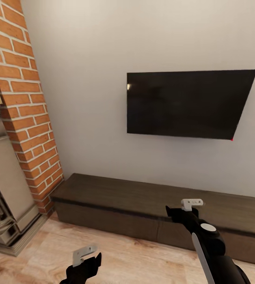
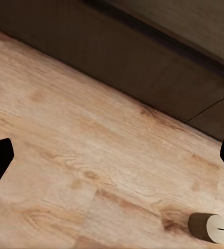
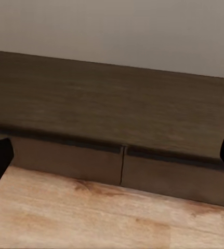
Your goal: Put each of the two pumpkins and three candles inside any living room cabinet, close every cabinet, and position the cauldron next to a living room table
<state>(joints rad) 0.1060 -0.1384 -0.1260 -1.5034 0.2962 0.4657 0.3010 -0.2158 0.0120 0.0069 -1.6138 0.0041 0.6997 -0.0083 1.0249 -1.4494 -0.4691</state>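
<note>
A candle stood upright on the wooden floor, near the closed cabinet under the television; the left gripper and right gripper both hung spread and empty; a brick fireplace stood leftward.

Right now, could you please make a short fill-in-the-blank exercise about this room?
1. The television hangs on the wall above the long dark ____.
2. The candle stands ____ on the wooden floor.
3. Both drawer fronts of the cabinet are ____.
4. The column left of the cabinet is made of ____.

Missing words: cabinet; upright; closed; brick
</note>
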